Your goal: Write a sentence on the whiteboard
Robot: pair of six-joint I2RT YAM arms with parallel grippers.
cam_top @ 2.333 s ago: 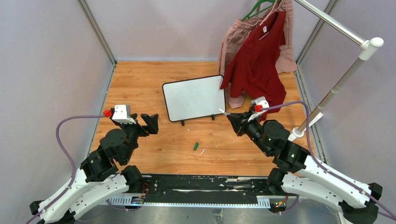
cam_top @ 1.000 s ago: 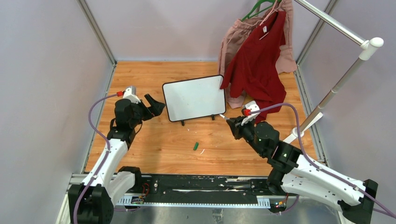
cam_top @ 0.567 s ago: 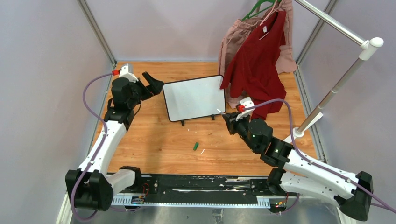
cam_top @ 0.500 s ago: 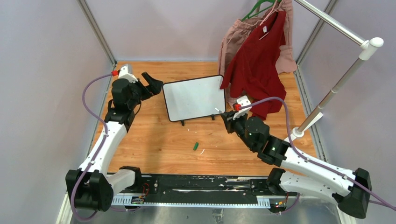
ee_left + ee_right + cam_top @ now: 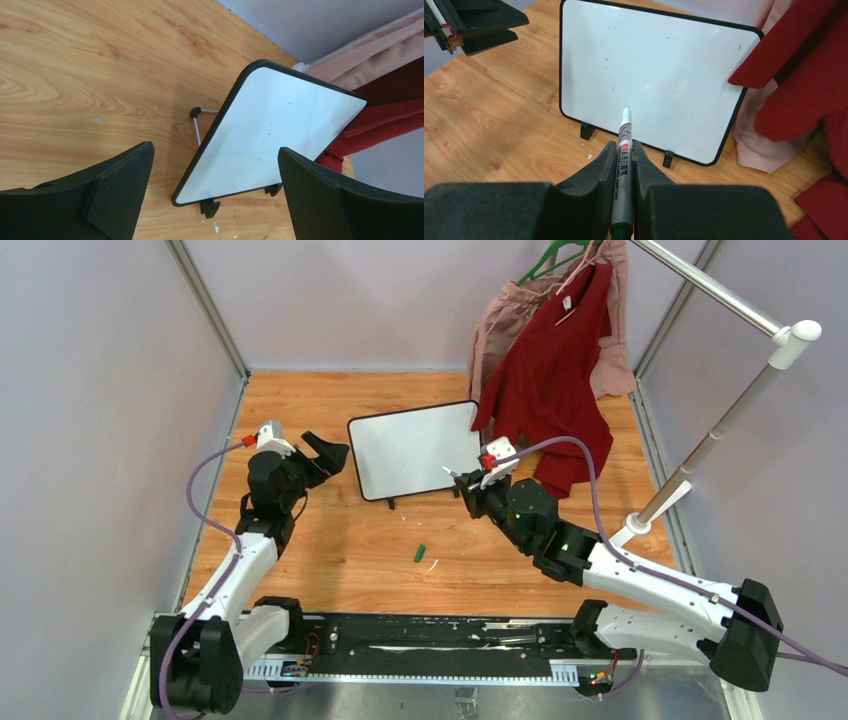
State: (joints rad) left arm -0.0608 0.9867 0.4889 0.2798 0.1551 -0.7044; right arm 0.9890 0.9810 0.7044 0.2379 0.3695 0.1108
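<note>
Just past the arm bases, a small green cap (image 5: 421, 553) lies on the wooden counter (image 5: 330, 560) with a white scrap (image 5: 433, 564) just beside it at 4 o'clock.

Beyond the cap, toward 1 o'clock, the right pincer (image 5: 464, 486) is pinching a marker (image 5: 625, 136), its fingers pressed against the barrel on both sides. The marker's white tip points toward 11 o'clock at the lower part of the whiteboard (image 5: 415, 450). Whether the tip touches the face cannot be told.

Toward 10 o'clock from the cap, the left pincer (image 5: 325, 455) hangs spread wide with nothing between its fingers, just beside the board's left edge, at 9 o'clock of it.

The whiteboard stands a little beyond the counter's middle, leaning back on small black feet and a wire prop. Its glossy face, turned toward the arms, bears only a few tiny specks.

Farther off, at 2 o'clock of the board, a red garment (image 5: 550, 370) hangs with its hem overlapping the board's upper right corner. A pink garment (image 5: 497, 325) hangs behind it, and a metal rail (image 5: 720, 430) slants down at the far right.
</note>
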